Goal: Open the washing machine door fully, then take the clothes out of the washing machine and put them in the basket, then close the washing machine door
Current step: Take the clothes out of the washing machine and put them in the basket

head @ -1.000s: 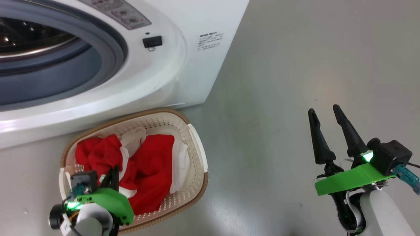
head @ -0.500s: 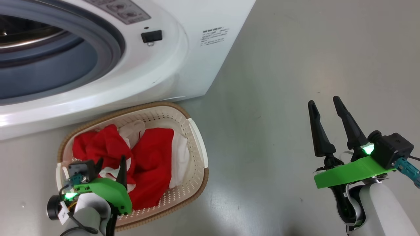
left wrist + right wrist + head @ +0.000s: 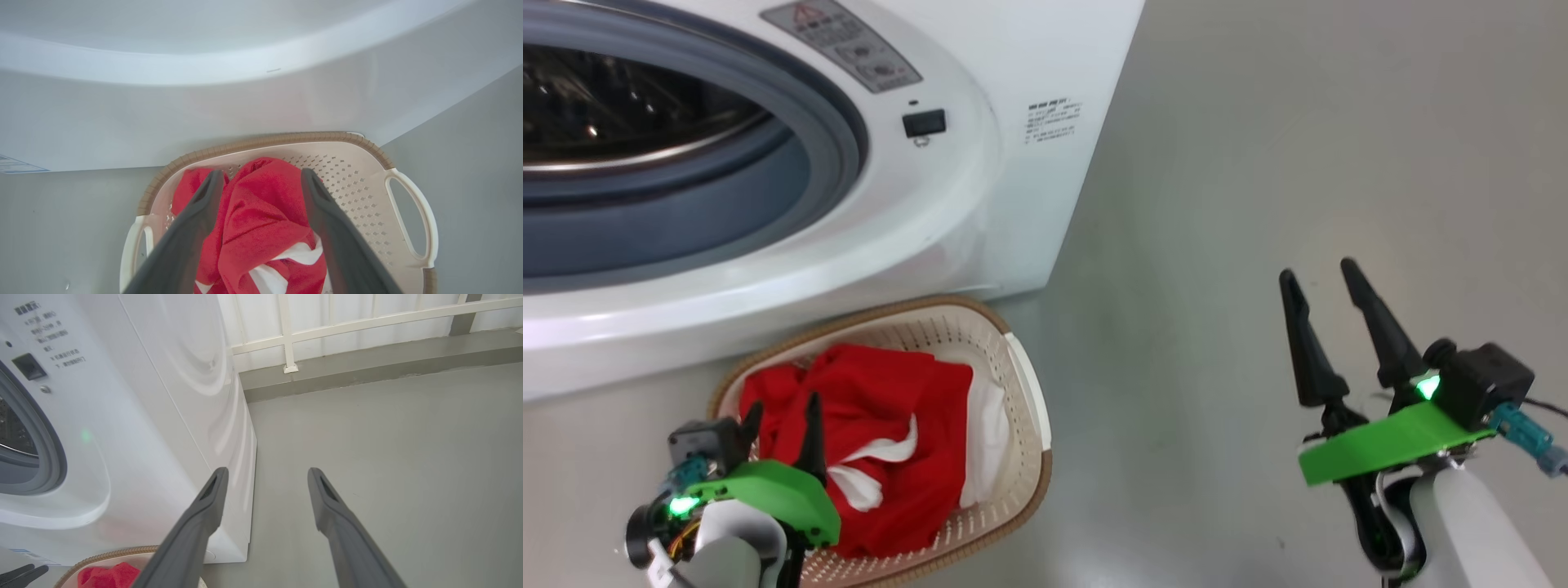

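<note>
The white washing machine (image 3: 1013, 73) stands at the upper left with its grey-ringed mouth (image 3: 841, 122) uncovered; its door is out of view. On the floor before it sits the cream basket (image 3: 1021, 392) holding the red and white clothes (image 3: 882, 425). My left gripper (image 3: 780, 408) hangs open just above the clothes (image 3: 261, 212), nothing between its fingers (image 3: 204, 204). Far to the right, my right gripper (image 3: 1315, 273) is open over bare floor, fingers (image 3: 212, 494) spread beside the machine's side panel (image 3: 184, 375).
Grey floor (image 3: 1258, 163) stretches to the right of the machine. In the right wrist view a low grey ledge (image 3: 367, 371) and a white railing (image 3: 286, 335) run along the back wall. The basket's white handle (image 3: 412, 220) faces that open side.
My left gripper went from shut to open and the red garment it held now lies in the basket. The head camera shifted slightly. The right gripper kept its pose.
</note>
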Robot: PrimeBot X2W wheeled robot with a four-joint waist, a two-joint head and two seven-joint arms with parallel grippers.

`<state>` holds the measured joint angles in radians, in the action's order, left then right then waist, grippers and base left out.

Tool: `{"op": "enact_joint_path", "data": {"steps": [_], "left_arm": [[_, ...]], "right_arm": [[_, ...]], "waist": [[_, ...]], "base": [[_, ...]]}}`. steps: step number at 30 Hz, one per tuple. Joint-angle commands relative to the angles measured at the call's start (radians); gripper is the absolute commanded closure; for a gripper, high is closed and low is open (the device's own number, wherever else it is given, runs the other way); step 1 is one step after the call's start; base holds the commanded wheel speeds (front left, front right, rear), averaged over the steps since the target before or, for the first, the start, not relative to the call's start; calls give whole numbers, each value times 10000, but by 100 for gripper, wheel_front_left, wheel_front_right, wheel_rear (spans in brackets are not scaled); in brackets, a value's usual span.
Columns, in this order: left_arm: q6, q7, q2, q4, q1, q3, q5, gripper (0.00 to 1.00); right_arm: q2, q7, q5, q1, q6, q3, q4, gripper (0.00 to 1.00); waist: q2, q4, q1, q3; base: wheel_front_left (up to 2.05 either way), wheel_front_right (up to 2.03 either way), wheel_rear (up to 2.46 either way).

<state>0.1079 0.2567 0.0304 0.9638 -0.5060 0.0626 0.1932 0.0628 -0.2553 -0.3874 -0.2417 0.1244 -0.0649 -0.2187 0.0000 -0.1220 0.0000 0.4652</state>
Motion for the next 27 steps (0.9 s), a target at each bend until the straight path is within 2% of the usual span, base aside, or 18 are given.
{"op": "enact_joint_path", "data": {"steps": [1,15,27], "left_arm": [[55,51,200,-329,398,320,10,0],[138,51,199,-2578,1887,660,130,0],[166,51,199,-4515,2713,582,88,0]], "right_arm": [[101,-65,-82,345,63,-258,168,0],[350,-65,-129,1088,63,-375,-75,0],[459,-65,-125,1505,63,-308,-123,0]], "waist": [[0,73,0,-502],[0,180,0,-2295],[0,280,0,-3085]], "base": [[0,0,0],[0,0,0],[0,0,0]]}}
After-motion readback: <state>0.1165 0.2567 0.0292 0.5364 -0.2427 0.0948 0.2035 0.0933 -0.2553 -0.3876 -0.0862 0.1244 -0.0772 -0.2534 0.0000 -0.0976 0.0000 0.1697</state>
